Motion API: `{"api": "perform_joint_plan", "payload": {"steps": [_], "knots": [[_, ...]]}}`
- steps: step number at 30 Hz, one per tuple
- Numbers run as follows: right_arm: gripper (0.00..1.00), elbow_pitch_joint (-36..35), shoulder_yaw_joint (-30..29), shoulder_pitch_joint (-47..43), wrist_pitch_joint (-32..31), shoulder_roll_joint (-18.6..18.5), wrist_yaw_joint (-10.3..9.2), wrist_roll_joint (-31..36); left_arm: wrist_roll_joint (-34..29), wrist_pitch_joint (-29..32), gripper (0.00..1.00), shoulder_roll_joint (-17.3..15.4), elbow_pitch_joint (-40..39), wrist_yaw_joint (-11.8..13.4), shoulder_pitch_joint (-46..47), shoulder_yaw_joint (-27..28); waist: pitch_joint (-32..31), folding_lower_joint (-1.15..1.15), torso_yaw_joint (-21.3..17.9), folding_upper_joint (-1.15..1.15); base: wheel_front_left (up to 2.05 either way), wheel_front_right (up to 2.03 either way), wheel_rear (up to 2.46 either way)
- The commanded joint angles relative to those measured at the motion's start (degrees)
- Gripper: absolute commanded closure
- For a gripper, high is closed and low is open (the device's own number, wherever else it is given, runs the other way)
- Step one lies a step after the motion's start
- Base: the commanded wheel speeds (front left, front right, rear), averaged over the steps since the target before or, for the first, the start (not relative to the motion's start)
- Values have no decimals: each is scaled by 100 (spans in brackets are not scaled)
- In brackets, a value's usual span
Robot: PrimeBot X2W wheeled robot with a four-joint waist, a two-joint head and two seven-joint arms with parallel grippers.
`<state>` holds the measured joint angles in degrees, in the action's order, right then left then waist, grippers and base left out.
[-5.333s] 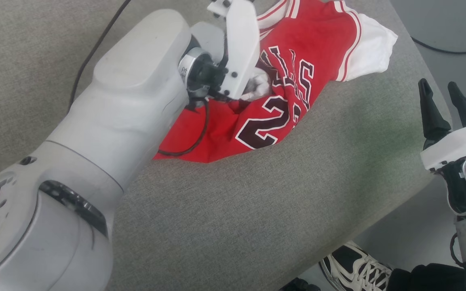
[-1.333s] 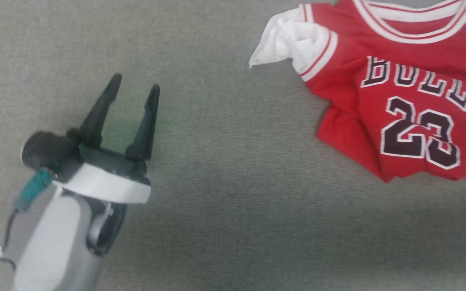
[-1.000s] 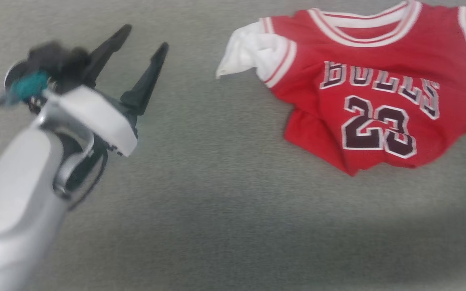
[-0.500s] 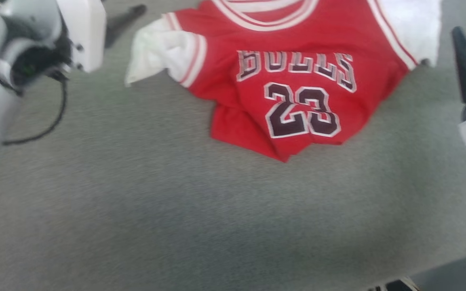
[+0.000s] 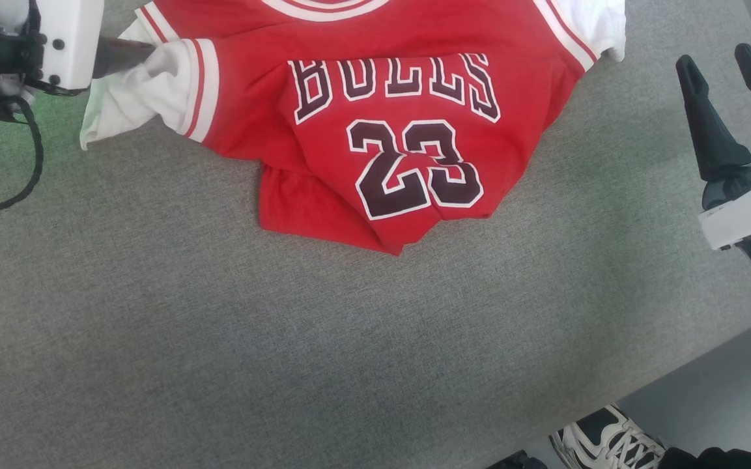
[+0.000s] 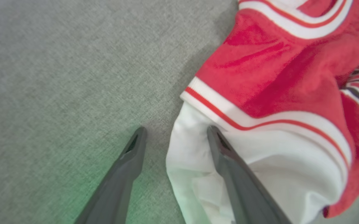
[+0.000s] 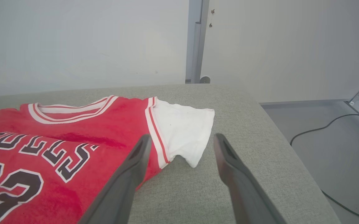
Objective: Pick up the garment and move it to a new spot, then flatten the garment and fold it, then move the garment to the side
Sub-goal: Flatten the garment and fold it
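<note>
The garment [image 5: 382,104], a bright red jersey with dark letters and numbers, lies crumpled face up on the grey fabric surface [image 5: 284,339], its collar at the top edge of the head view. My left gripper [image 6: 176,130] is open at the jersey's white left sleeve [image 5: 134,98]. One finger [image 6: 229,161] rests on the white cloth and the other finger lies on the grey surface beside it. My right gripper [image 5: 727,65] stands open and empty to the right of the jersey. In the right wrist view that gripper [image 7: 182,137] points toward the other white sleeve [image 7: 182,127], hovering short of it.
The grey surface ends at a slanted edge [image 5: 675,365] at the lower right, above bare floor. A person's shoe [image 5: 603,443] stands on that floor. A black cable loop [image 5: 17,189] hangs from my left wrist. Another cable [image 7: 322,130] trails across the floor.
The head camera has swung, so the jersey now sits top centre. My left gripper has closed the gap to the white sleeve and straddles its edge. The right gripper has come fully into view.
</note>
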<state>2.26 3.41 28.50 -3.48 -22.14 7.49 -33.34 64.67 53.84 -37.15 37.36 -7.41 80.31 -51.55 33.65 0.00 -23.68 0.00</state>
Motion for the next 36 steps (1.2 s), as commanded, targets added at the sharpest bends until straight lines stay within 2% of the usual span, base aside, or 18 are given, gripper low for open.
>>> {"api": "perform_joint_plan", "payload": {"steps": [1,3,4,5,7,8,14,23,28,36], "knots": [[0,-30,3,40,-13,35,0,10,87,235,0,34,56,-10,-181,-163,7,0,-2,0,0,0,0],[0,-45,17,83,-60,36,0,17,229,432,0,10,-16,-10,-199,-252,24,0,11,0,0,0,0],[0,-51,40,114,-106,28,0,9,255,526,6,-1,-67,-11,-184,-294,39,0,19,0,0,0,0],[0,-59,50,156,-119,9,0,6,315,602,33,-11,-115,-11,-153,-333,62,0,29,0,0,0,0],[0,-58,63,242,-183,-24,0,-6,365,652,69,-37,-221,-11,-97,-395,114,0,57,0,0,0,0],[0,-56,64,291,-227,-41,0,-20,381,638,98,-38,-270,-11,-72,-423,145,0,76,0,0,0,0],[0,102,272,804,-581,-256,0,-156,385,419,100,48,-405,-11,144,-561,374,0,229,0,0,0,0],[0,1371,1659,2808,-1800,-1459,0,-590,545,198,100,411,-842,-11,544,-898,837,0,887,0,0,0,0],[0,1997,2212,3586,-2170,-1780,-1,-836,633,110,100,484,-1105,-12,665,-1060,991,0,1140,0,0,0,0],[0,3113,2822,4582,-2716,-1881,-1,-1489,890,-101,100,590,-1398,-12,832,-1414,1195,0,1496,0,0,0,0]]}}
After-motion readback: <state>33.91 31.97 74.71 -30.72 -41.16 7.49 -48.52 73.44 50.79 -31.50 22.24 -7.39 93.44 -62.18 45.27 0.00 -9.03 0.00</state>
